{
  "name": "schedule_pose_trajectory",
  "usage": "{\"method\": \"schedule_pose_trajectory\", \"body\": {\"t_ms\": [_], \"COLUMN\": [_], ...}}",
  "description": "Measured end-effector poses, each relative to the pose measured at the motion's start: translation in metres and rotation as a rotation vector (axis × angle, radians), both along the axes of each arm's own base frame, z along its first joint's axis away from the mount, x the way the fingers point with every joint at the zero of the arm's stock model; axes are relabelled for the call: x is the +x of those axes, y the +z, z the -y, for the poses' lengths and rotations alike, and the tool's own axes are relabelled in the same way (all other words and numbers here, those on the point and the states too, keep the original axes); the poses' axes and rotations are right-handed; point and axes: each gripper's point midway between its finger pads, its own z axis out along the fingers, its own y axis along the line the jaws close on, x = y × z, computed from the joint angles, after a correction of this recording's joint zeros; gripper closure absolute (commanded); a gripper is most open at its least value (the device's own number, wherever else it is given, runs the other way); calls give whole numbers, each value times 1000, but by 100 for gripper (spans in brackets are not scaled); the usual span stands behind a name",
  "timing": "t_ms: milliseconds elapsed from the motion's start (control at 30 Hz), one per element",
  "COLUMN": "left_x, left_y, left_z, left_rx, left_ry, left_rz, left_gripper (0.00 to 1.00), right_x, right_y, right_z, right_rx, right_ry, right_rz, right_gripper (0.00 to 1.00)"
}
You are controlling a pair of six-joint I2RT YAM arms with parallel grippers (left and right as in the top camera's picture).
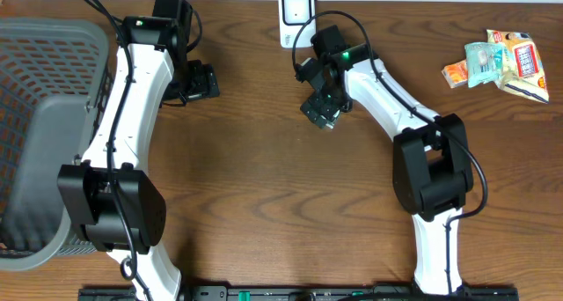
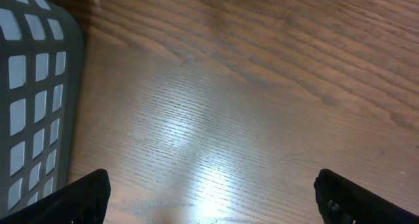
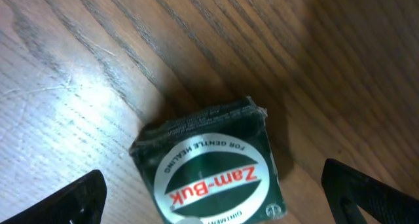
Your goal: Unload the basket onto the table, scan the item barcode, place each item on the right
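The item is a small dark green Zam-Buk box (image 3: 209,165) lying on the wooden table with its round label facing up. My right gripper (image 3: 219,194) is open over it, one finger on each side, and neither finger touches the box. From overhead, this right gripper (image 1: 321,107) sits just below a white barcode scanner (image 1: 296,18) at the table's back edge. Further left, my left gripper (image 1: 201,81) is open over bare wood, and the left wrist view shows nothing between the two fingers of the left gripper (image 2: 216,194).
A grey slatted basket (image 1: 35,134) stands at the left edge of the table, and the left wrist camera catches the basket's corner (image 2: 33,86). Several snack packets (image 1: 506,63) lie at the back right.
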Motion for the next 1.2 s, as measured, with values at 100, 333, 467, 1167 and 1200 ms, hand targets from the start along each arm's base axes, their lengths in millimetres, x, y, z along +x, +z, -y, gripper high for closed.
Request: {"method": "schedule_pose_trajectory", "body": {"t_ms": [100,333,467,1167,1200], "left_x": [0,0,0,0,0], "left_y": [0,0,0,0,0], "left_z": [0,0,0,0,0], "left_rx": [0,0,0,0,0], "left_ry": [0,0,0,0,0], "left_rz": [0,0,0,0,0], "left_gripper": [2,2,2,2,2], "right_x": [0,-6,-10,-29,-29], "right_y": [-16,-27,-27,-21,-20], "right_z": [0,-3,-2,-13,-17], "right_rx": [-10,8,-3,78,96], "right_ry": [7,5,-31,-333,-336], "right_rz": [-18,-64,-80,-237,-244], "right_gripper": [1,16,23,39,40]}}
